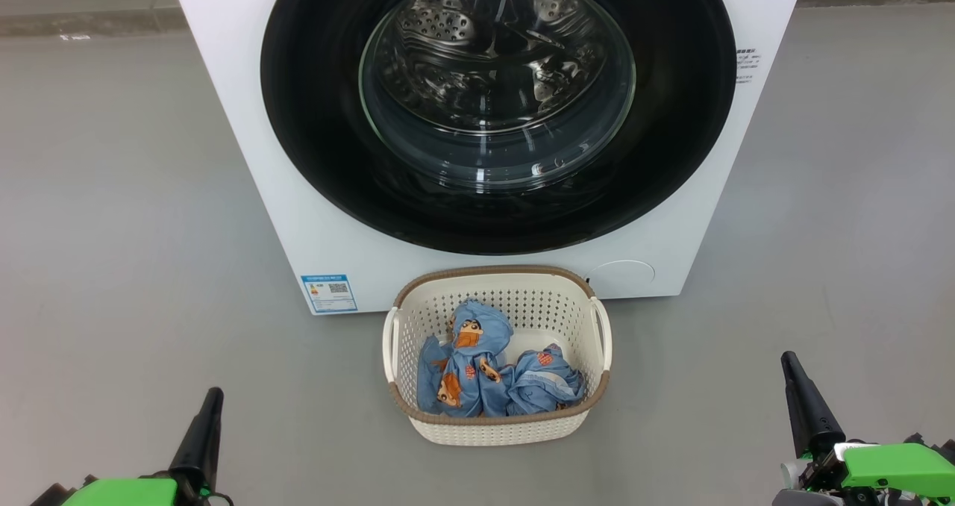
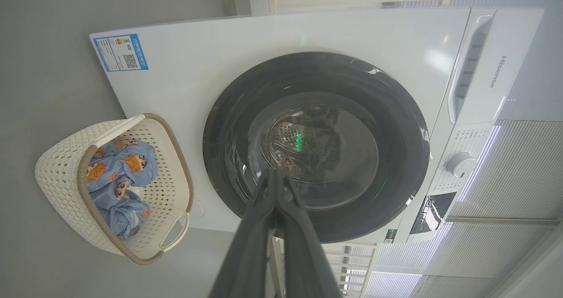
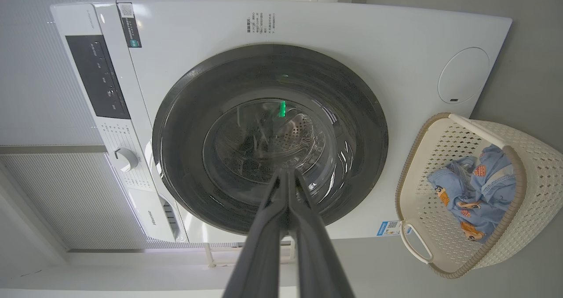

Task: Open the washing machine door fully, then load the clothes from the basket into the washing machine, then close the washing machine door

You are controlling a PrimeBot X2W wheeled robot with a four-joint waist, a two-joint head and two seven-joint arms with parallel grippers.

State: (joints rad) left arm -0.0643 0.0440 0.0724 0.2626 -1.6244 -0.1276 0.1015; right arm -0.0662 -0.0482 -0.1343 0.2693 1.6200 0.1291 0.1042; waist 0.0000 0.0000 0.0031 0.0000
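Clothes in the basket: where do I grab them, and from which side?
I'd pinch the raised hump of the clothes, left of middle in the basket, coming down from above. The walls block every side, and that bunched fold looks highest.

The left gripper [image 1: 210, 401] sat at the lower left of the head view, jaws pressed together, pointing up. The right gripper [image 1: 791, 363] sat at the lower right, likewise closed and empty.
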